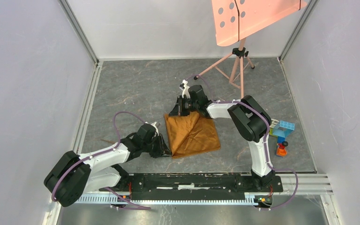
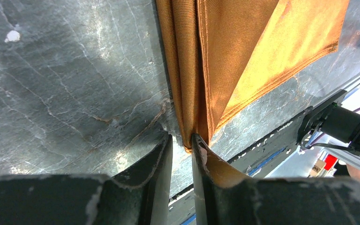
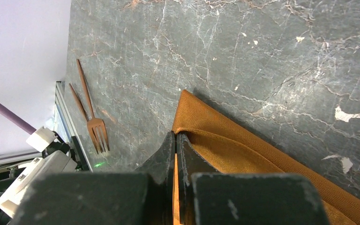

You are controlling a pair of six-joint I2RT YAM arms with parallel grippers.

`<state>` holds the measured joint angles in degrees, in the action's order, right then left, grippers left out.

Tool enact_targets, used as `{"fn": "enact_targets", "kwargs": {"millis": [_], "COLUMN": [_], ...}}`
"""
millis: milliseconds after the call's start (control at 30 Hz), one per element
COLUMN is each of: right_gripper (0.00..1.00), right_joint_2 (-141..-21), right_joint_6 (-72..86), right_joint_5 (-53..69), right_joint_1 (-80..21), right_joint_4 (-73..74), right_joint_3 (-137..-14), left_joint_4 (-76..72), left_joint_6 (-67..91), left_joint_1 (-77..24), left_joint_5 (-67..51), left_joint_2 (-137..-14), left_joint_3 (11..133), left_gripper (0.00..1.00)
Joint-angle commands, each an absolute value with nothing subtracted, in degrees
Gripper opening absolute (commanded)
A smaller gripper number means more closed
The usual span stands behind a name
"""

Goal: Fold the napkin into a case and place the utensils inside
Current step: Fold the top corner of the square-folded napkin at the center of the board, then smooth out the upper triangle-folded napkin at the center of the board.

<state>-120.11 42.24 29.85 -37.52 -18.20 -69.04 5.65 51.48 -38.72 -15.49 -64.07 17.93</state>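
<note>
Left wrist view shows your left gripper a little open at a corner of the napkin, your right gripper pinching it tight.

White-shelled left arm and right arm, black joints, looping purple cables, scuffed black pincer fingers

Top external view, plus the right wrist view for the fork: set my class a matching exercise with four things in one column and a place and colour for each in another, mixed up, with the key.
Things
1. napkin
2. fork
3. toy blocks
4. perforated panel

Descriptions
A. salmon pink, on a tripod at the far side of the table
B. copper-brown, lying flat on bare table, apart from the cloth
C. orange-brown, partly folded, mid-table
D. blue, green and red, near the table's right edge

Pairs: 1-C, 2-B, 3-D, 4-A
</note>
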Motion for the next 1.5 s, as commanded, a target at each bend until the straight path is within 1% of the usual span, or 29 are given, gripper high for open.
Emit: {"fn": "enact_targets", "kwargs": {"millis": [0,100,200,333,400,533,633,733,800,900,967,1067,1200,1300,1467], "right_gripper": [0.00,0.02,0.15,0.31,0.39,0.58,0.62,0.65,0.66,0.63,0.58,0.48,0.39,0.39,0.39], "right_joint_2": [-120.9,-121.3,-121.3,-120.0,-118.5,-113.7,-110.5,-104.5,-102.2,-103.6,-104.8,-106.9,-110.6,-111.4,-114.1], "right_joint_6": [41.7,41.6,41.6,40.8,39.4,34.5,27.0,20.8,19.3,17.2,17.8,19.9,20.6,20.7,19.5], "right_joint_5": [28.7,29.0,29.7,31.3,32.4,33.2,35.7,33.6,34.1,36.0,36.5,38.2,40.9,39.9,40.6], "right_joint_1": [-37.9,-37.9,-37.8,-37.9,-37.9,-37.4,-36.0,-31.0,-27.7,-24.9,-23.3,-21.1,-20.6,-20.2,-19.4], "right_joint_4": [-18.9,-18.9,-18.6,-16.9,-14.9,-8.9,-1.7,-1.4,-3.9,-3.9,-6.1,-9.5,-10.2,-11.6,-12.2], "right_joint_3": [-71.4,-71.7,-72.1,-73.3,-74.0,-75.0,-75.3,-68.3,-63.8,-62.8,-61.9,-61.2,-63.0,-62.0,-62.5], "left_joint_4": [10.1,10.2,11.9,16.0,18.4,20.4,19.7,14.5,9.5,5.0,3.2,3.5,2.7,2.8,2.2], "left_joint_6": [51.0,51.3,52.2,53.7,54.4,55.6,55.0,53.7,52.9,51.2,49.3,47.0,45.5,44.6,43.8], "left_joint_1": [-39.4,-39.3,-39.3,-39.3,-39.3,-39.3,-39.2,-38.7,-37.5,-34.8,-32.7,-28.6,-25.1,-23.7,-22.5], "left_joint_5": [-13.0,-12.9,-11.8,-9.5,-9.1,-10.6,-11.6,-12.7,-15.4,-17.8,-18.2,-19.7,-20.5,-19.3,-16.4], "left_joint_2": [-64.5,-64.0,-61.7,-55.1,-51.3,-46.4,-46.4,-52.5,-61.0,-72.7,-79.1,-88.4,-95.9,-98.7,-101.1], "left_joint_3": [15.9,15.8,15.7,15.9,16.3,18.3,23.5,30.0,34.7,42.1,47.0,53.1,58.1,59.1,56.9], "left_gripper": [0.30,0.30,0.31,0.35,0.38,0.40,0.41,0.41,0.39,0.33,0.31,0.27,0.22,0.22,0.20]}}
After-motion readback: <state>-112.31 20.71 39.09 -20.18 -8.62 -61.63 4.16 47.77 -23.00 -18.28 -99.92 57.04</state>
